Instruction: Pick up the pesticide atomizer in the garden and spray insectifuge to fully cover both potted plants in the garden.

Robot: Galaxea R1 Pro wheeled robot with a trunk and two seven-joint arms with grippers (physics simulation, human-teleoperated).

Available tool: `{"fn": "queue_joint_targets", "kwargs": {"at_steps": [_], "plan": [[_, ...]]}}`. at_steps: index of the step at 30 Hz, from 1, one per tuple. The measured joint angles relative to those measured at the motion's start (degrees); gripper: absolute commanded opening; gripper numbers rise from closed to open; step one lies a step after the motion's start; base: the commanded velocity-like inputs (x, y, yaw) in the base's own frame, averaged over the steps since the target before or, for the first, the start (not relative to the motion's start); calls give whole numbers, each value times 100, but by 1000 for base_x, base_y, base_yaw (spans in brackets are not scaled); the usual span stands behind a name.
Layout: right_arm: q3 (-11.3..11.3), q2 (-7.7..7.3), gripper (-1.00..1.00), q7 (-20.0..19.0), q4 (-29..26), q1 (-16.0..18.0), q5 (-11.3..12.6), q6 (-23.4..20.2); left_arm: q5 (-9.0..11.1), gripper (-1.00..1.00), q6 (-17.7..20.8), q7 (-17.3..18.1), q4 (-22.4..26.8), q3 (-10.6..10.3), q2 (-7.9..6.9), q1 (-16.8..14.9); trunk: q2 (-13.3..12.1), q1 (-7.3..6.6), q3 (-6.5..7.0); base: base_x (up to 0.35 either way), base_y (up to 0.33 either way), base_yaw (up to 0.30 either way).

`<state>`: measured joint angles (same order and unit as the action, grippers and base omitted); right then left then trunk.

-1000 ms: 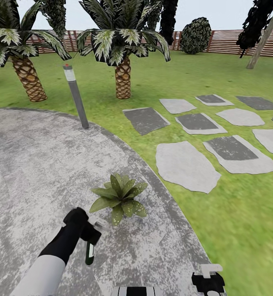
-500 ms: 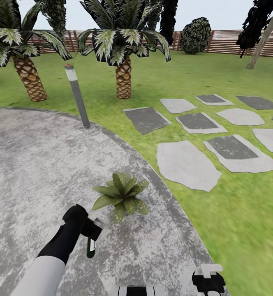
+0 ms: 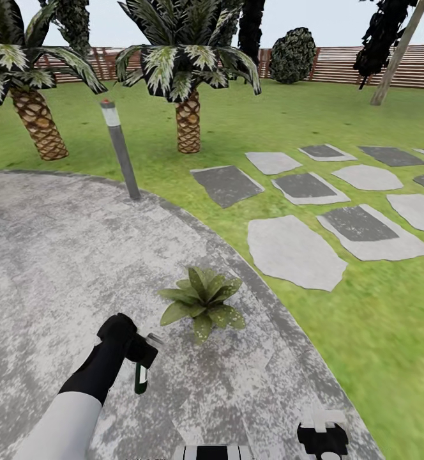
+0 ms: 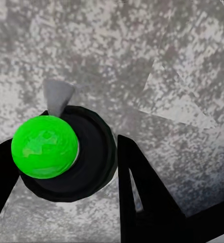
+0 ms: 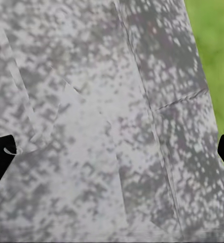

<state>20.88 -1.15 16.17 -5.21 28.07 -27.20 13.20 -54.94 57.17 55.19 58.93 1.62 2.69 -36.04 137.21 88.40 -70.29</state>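
While the pesticide atomizer (image 3: 140, 378) hangs upright, long axis vertical, clamped in the left gripper (image 3: 143, 355) | potted plant (image 3: 203, 306) on patio (image 3: 52, 255) just ahead and to the right of it, near, not touching | left arm nearer | right gripper (image 3: 322, 429) spread wide, nothing in it

grey bollard lamp (image 3: 120, 150) at patio edge, two palms (image 3: 188, 76), round bush (image 3: 292, 56)
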Motion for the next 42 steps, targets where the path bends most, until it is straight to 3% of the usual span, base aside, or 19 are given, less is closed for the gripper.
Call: {"fn": "queue_joint_targets", "kwargs": {"at_steps": [10, 25, 35, 42], "plan": [[0, 0, 100, 6, 1, -8, 0, 0, -19, -100, -5, 2, 1, -4, 10, -81, 0, 0, 0, -184, 254, -223], [0, -18, 100, 20, -4, -17, 9, 0, 38, -100, -44, -6, 9, -2, 16, -19, 0, -4, 0, 231, 211, -16], [-1, -18, 100, 20, -4, -18, 17, 0, 56, -100, -109, 12, 0, -11, -17, -7, 0, -1, 0, 24, 27, -243], [0, -15, 100, 17, 0, -18, 18, 0, 54, -100, -90, 12, -1, -5, -2, -7, 0, -1, 0, -108, 229, -260]]}}
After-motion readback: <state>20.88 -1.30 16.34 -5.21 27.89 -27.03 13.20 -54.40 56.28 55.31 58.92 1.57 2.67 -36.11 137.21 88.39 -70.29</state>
